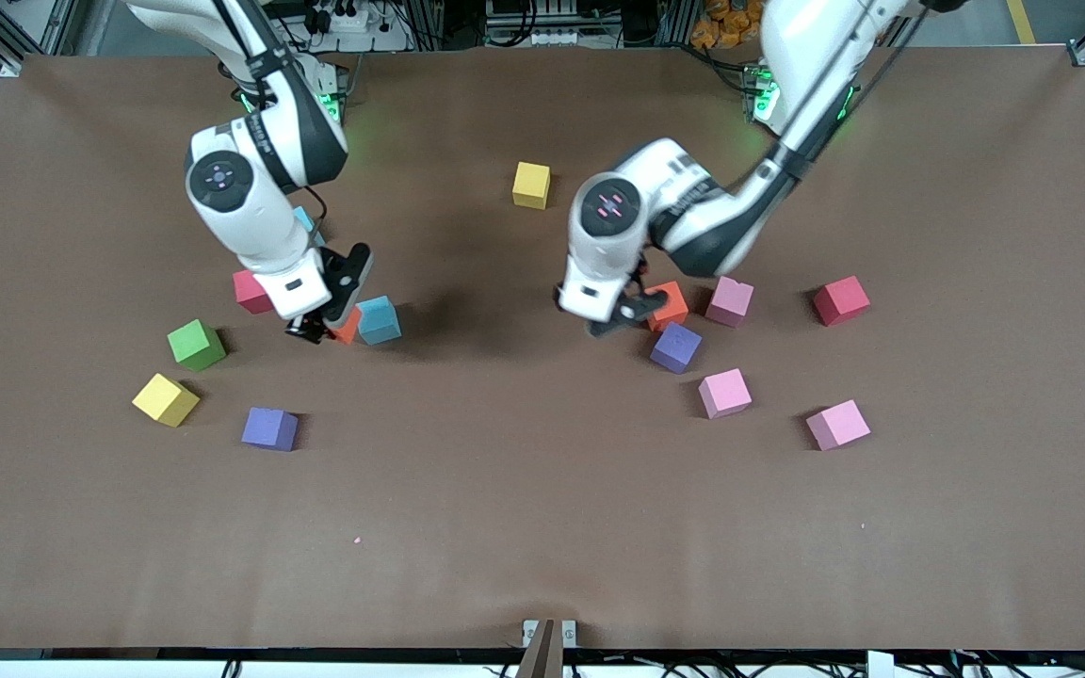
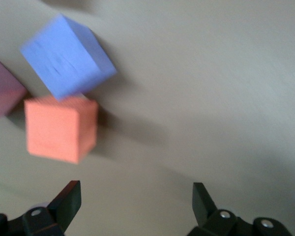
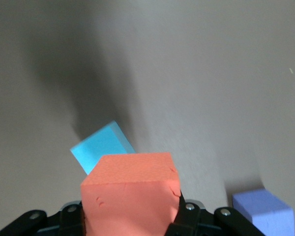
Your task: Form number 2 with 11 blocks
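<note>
A brown bench [image 1: 542,527] carries the blocks [image 1: 723,393], scattered mid-bench, unformed. An orange cube [image 3: 132,196] is clamped by the right gripper [image 1: 321,325]; the left gripper [image 1: 627,315] hangs wide open. Light, soft foam is judged; flat opposite faces suit gripping.

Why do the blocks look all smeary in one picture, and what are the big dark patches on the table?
In the left wrist view, the purple foam cube and the orange foam cube have soft, smeared edges: that is blur. In the right wrist view, a second orange foam cube looks sharp. In the front view, the dark patches on the brown table are the arms' soft shadows.
</note>
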Tool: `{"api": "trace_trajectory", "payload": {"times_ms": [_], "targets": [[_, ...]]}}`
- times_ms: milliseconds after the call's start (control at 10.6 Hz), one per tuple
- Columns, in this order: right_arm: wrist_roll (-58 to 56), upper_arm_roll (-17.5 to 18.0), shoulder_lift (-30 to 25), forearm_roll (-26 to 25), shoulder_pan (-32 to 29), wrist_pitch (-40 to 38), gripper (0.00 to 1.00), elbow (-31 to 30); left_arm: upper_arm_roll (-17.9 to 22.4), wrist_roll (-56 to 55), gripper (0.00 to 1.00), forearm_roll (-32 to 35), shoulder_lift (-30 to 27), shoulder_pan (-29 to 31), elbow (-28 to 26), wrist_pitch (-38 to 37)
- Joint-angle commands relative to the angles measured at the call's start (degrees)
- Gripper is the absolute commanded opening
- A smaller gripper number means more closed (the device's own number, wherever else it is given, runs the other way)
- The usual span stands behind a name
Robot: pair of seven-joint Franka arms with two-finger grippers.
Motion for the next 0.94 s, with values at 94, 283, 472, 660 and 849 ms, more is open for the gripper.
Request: {"api": "trace_trajectory", "payload": {"times_ms": [94,283,472,660,849], "targets": [[-0.94,-0.3,-0.5,0.38,9.57,-0.84,0.48,-1.01,-1.08,0.51,1.0,4.3,-2.57,5.63,-7.94,1.2],[1.51,-0.12,0.81,0.64,15.02,-1.71,0.45,-1.19,-1.08,0.6,1.0,5.36,-2.66,6.96,-12.69,7.6],[5.03,0.14,1.87,4.23,18.46,-3.65,0.44,-1.62,-1.08,0.61,1.0,5.54,-2.66,7.58,-15.08,9.38],[4.78,1.98,3.36,6.97,19.26,-3.13,0.44,-2.33,-1.08,0.61,1.0,6.85,-2.66,8.02,-15.88,9.56],[5.21,5.4,3.63,9.24,19.26,-2.78,0.43,-2.42,-1.17,0.69,1.0,6.86,-3.89,8.37,-15.88,9.39]]}}
